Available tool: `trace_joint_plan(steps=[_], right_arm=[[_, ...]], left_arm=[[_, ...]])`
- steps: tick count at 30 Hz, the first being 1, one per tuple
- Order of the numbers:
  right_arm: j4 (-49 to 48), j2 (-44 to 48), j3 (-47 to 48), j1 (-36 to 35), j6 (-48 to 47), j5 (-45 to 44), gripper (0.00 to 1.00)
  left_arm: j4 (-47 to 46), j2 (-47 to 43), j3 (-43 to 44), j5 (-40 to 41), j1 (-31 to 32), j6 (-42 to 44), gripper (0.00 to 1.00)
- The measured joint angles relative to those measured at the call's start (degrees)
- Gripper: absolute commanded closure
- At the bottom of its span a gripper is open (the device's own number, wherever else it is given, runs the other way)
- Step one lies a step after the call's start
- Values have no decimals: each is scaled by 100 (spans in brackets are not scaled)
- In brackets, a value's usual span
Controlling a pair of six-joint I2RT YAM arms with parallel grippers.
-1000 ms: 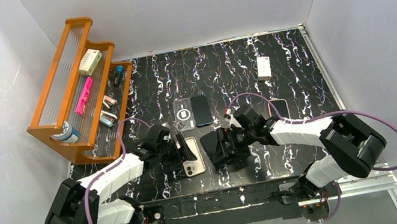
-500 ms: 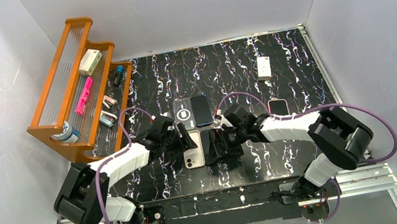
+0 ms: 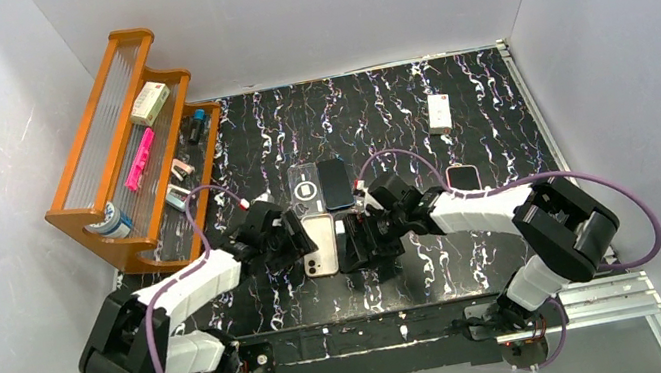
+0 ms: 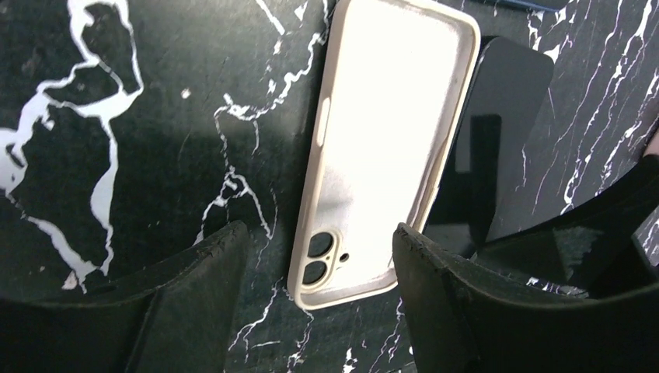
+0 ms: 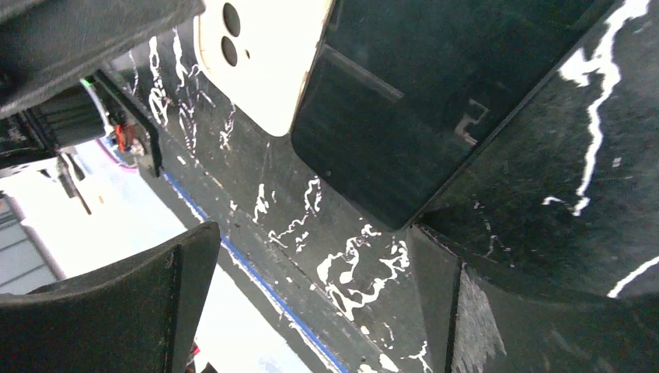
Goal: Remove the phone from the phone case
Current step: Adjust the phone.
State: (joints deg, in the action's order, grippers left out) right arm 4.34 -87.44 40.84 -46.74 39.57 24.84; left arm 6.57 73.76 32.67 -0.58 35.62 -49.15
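Note:
An empty cream-white phone case lies open side up on the black marbled table, its camera holes toward my left gripper. A black phone lies flat right beside it, touching its right edge. In the top view the case and the phone lie side by side between the two arms. My left gripper is open, its fingers either side of the case's camera end, holding nothing. My right gripper is open and empty at the phone's near corner; the case shows beyond it.
A clear case with a ring and a dark phone lie just beyond the pair. A phone in a pale case lies to the right, a white box farther back. An orange shelf with small items stands at the left.
The left gripper has moved slightly away from the near edge, the right one slightly inward. The case and the black phone have shifted with them and now lie straight, side by side. The left gripper has drawn back slightly left.

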Motion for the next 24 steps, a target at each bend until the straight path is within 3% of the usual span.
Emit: trace_joint_plan(steps=[11,24], right_arm=[[286,31,214,293,-492,-649,1],[-236,-730,833,651,-592,-444,1]], left_arm=[[-293,-485,-459,-105,-4,-275,32],[-789,7,-273,-345,-7,-448,31]])
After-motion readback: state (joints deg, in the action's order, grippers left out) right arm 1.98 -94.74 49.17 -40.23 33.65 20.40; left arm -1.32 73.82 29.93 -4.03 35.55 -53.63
